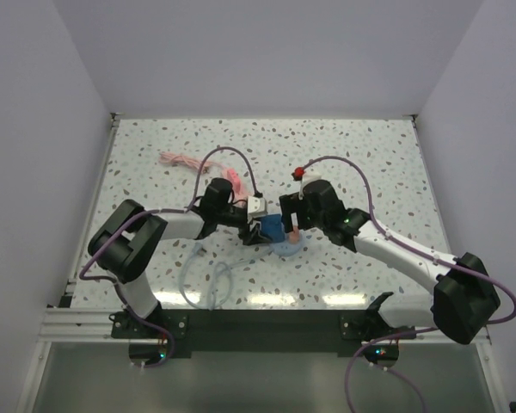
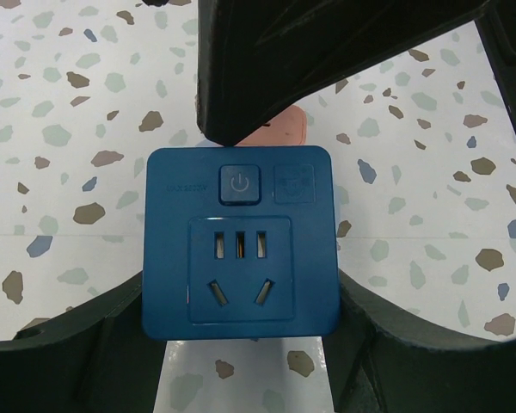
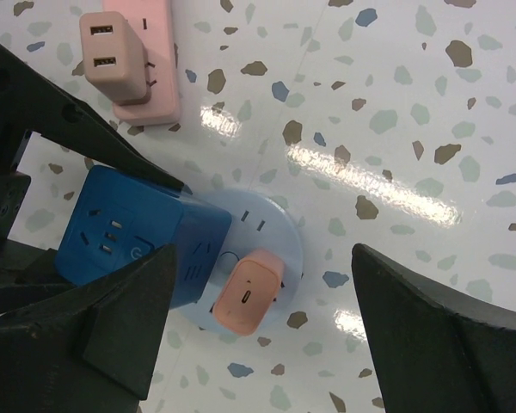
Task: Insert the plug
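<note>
A small peach plug (image 3: 251, 292) stands upright in a round light-blue socket base (image 3: 271, 219) on the table. My right gripper (image 3: 263, 254) hangs open above it, one finger on each side and neither touching it. A blue socket cube (image 2: 241, 237) rests at the base's left edge. My left gripper (image 2: 241, 284) is shut on the cube's two sides. In the top view both grippers meet mid-table: left gripper (image 1: 251, 225), right gripper (image 1: 292, 219), cube (image 1: 267, 229), plug (image 1: 292, 234). The left wrist view shows only the plug's (image 2: 279, 129) peach edge behind the cube.
A pink power strip (image 3: 150, 82) carrying a beige USB charger (image 3: 112, 52) lies just beyond the cube. A pink cable (image 1: 179, 160) lies behind the left gripper. A clear cable (image 1: 206, 277) loops near the front edge. Walls enclose the table.
</note>
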